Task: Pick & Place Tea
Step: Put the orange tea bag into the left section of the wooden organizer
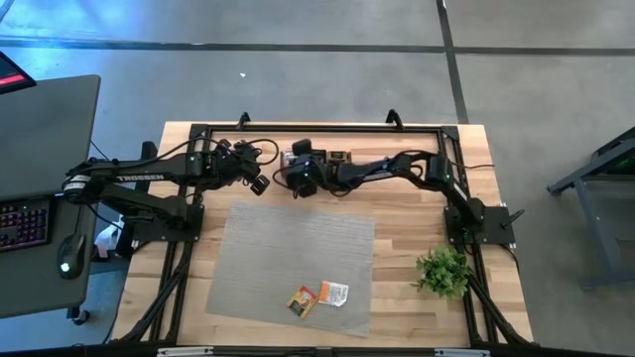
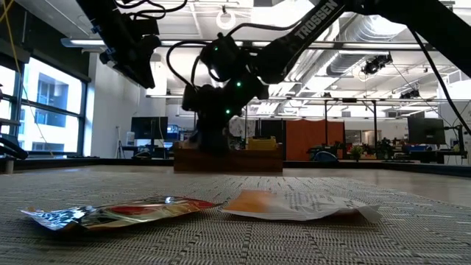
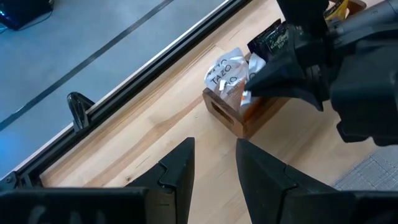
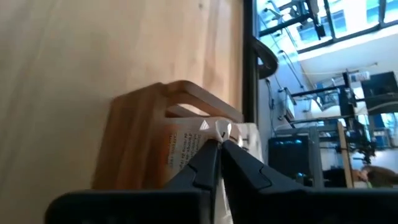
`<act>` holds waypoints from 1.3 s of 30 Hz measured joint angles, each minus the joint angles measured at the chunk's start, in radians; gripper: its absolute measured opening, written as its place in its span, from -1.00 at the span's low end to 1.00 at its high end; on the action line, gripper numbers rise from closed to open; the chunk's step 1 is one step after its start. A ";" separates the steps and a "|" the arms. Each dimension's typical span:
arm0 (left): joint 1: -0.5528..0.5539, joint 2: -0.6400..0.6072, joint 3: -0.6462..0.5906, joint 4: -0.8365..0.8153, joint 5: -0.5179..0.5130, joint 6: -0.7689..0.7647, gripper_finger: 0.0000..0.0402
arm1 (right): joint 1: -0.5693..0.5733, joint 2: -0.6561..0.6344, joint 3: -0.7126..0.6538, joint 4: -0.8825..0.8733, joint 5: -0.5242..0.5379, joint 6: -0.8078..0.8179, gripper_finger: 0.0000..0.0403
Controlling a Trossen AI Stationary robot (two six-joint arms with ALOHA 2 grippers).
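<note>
Grey mat (image 1: 298, 253): two tea sachets (image 1: 316, 297).

Open mat, crowded far edge

The grey mat (image 1: 298, 253) is bare save two sachets (image 1: 317, 296) near the counter's near edge; both arms crowd the wooden box (image 1: 332, 157) at the far edge; a plant (image 1: 443, 270) blocks the right edge.

The high view looks straight down on the whole bench (image 1: 417, 317). The low view sits at mat level near its 6 o'clock edge, facing 12 o'clock toward the wooden box (image 2: 228, 158). Both wrist views look close along their own fingers (image 3: 180, 168) at that same box.
</note>
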 joint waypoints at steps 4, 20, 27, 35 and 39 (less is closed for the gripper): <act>0.000 0.000 0.000 0.000 0.000 0.000 -0.43 | 0.000 -0.001 0.003 0.002 0.015 -0.023 -0.77; 0.000 0.000 0.000 0.000 0.000 0.000 -0.43 | 0.049 -0.025 0.003 0.057 0.320 -0.092 -0.27; 0.000 0.000 0.000 -0.002 0.000 0.000 -0.43 | 0.154 -0.178 0.004 -0.329 0.280 0.076 -0.33; 0.000 0.000 0.000 -0.007 0.008 0.000 -0.43 | 0.215 -0.426 0.003 -0.857 -0.286 0.478 -0.50; 0.000 0.000 0.000 -0.005 0.010 0.000 -0.43 | 0.249 -0.466 0.003 -0.944 -0.723 0.663 -0.55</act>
